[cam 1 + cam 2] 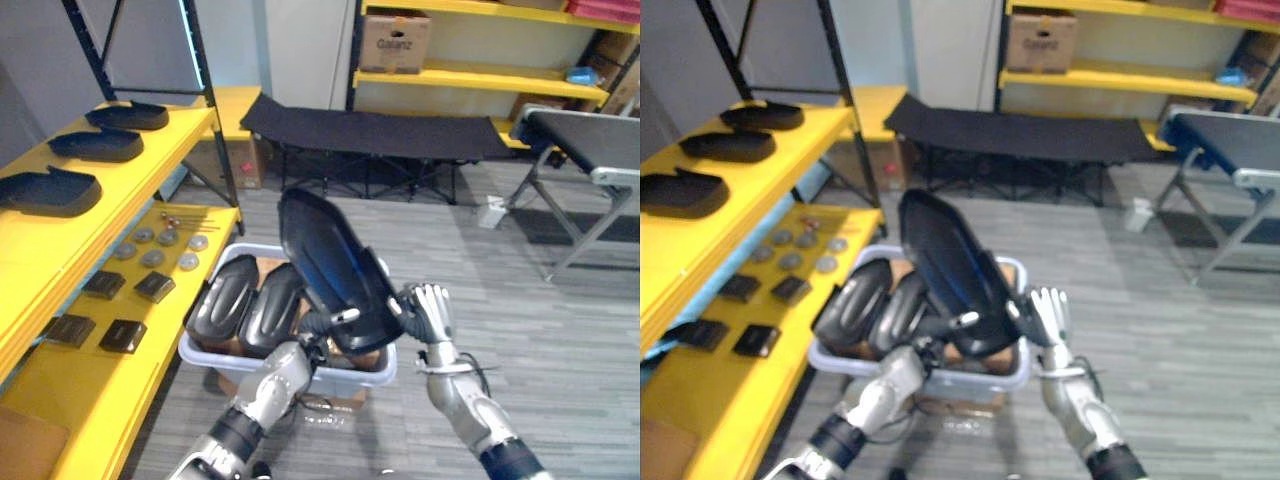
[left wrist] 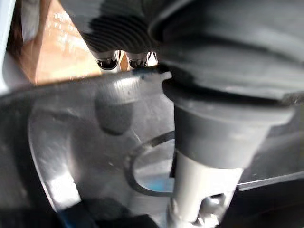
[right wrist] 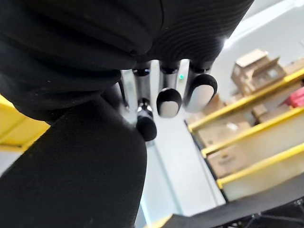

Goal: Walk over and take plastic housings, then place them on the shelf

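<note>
A large black plastic housing [image 1: 330, 262] is held upright above the pale bin [image 1: 290, 362]. My left hand [image 1: 312, 330] is closing on its lower edge; the thumb [image 2: 199, 180] lies across the housing's inner face [image 2: 80, 156]. My right hand [image 1: 428, 308] is shut on the housing's right side [image 3: 71, 175]. Two more black housings [image 1: 225, 295] [image 1: 270, 305] stand on end in the bin. Three housings [image 1: 128, 115] [image 1: 98, 145] [image 1: 45, 190] lie in a row on the yellow shelf [image 1: 170, 140] at the left.
The lower yellow shelf board [image 1: 90, 390] carries several grey discs [image 1: 152, 258] and small black pieces [image 1: 122, 334]. A black folding cot [image 1: 380, 132] stands behind the bin, a grey bench [image 1: 590, 140] at right. Cardboard boxes [image 1: 395, 42] sit on the rear racks.
</note>
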`<state>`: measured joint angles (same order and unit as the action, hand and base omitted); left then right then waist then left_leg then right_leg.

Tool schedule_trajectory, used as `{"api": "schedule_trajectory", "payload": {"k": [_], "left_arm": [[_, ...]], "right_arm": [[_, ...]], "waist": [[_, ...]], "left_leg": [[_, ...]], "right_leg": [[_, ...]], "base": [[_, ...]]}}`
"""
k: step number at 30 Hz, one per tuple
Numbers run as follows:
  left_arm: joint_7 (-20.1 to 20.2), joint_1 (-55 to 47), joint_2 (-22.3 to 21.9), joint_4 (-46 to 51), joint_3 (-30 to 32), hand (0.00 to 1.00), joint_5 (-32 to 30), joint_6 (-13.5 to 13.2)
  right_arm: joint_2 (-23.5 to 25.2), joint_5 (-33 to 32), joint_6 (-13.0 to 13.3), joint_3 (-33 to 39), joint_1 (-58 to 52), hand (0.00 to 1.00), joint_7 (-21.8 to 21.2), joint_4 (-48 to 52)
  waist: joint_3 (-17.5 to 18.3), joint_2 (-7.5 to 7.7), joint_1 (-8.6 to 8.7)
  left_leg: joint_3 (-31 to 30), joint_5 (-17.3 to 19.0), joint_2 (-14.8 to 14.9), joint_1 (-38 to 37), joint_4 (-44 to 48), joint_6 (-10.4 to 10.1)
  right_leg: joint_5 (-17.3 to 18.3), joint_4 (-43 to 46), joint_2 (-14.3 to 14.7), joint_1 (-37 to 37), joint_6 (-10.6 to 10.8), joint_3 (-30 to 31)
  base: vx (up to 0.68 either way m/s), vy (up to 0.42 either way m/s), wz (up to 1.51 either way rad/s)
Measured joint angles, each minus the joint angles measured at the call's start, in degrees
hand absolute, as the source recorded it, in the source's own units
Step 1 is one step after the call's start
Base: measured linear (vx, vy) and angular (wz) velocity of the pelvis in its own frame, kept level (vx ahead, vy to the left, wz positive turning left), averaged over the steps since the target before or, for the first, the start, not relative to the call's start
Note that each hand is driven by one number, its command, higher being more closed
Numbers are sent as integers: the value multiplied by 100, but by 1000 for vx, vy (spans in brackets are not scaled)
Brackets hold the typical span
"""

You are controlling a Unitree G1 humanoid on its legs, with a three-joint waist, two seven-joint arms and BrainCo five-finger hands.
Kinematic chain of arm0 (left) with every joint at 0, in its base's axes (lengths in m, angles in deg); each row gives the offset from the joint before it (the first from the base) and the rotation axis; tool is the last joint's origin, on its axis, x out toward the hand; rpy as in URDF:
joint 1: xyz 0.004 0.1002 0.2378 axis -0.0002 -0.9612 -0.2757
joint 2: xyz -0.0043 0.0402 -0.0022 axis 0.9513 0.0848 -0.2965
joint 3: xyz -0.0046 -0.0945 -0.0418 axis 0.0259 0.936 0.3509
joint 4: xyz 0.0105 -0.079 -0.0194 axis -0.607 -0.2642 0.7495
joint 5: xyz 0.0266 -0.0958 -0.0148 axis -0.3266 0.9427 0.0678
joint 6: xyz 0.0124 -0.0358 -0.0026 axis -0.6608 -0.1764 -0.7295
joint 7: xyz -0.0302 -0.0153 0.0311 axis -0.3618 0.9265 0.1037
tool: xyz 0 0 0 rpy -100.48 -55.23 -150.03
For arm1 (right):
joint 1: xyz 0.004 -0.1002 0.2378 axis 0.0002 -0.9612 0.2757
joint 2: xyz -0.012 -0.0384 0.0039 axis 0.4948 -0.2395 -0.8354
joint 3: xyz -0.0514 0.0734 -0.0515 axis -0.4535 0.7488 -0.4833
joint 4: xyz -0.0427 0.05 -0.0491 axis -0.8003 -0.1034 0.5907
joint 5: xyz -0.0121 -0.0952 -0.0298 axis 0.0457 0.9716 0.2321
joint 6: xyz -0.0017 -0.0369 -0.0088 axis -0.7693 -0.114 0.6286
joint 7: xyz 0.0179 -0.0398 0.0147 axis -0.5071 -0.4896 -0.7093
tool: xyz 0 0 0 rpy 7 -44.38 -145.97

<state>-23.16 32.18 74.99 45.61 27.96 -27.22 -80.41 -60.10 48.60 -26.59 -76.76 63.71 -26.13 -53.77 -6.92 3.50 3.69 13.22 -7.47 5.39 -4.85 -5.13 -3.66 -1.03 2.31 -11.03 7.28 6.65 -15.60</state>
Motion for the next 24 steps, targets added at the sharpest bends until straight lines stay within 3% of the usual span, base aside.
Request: {"api": "schedule_trajectory", "payload": {"k": [5, 7, 12, 13, 24], "left_arm": [[-7, -4, -28, 0, -36, 100, 306, -600], [-21, -5, -28, 0, -35, 100, 267, -703], [-100, -5, -28, 4, -42, 100, 110, -655], [-101, -6, -28, 7, -43, 100, 83, -655], [-6, -198, 51, 309, -6, 100, -199, -739]], "right_arm": [[167, -7, 5, -155, 17, 100, 366, 74], [187, -7, 5, -199, 48, 100, 421, 74], [193, -4, -3, -232, 53, 100, 434, 57], [193, -4, 3, -231, 43, 0, 437, 53], [135, 8, 484, -169, -73, 0, 513, 44]], "waist": [[5, 12, 13], [6, 29, 4], [31, 106, 9], [28, 113, 10], [18, 130, 19]], "left_leg": [[36, 1, 8, -1, 0, -1], [84, 1, 10, -4, 0, -1], [198, 11, 4, -34, 1, 8], [237, 11, 5, -69, 2, 8], [329, 90, 10, -211, 1, 18]], "right_leg": [[-14, -21, 9, -2, -15, 13], [-22, -26, 9, -14, -19, 37], [-96, -96, 9, -25, -13, 159], [-105, -96, 9, -15, -12, 187], [-99, -132, 8, 58, 7, 292]], "base": [[0, 0, 0], [1, 6, -6], [3, 15, -12], [0, 18, -11], [-22, 17, -5]]}}
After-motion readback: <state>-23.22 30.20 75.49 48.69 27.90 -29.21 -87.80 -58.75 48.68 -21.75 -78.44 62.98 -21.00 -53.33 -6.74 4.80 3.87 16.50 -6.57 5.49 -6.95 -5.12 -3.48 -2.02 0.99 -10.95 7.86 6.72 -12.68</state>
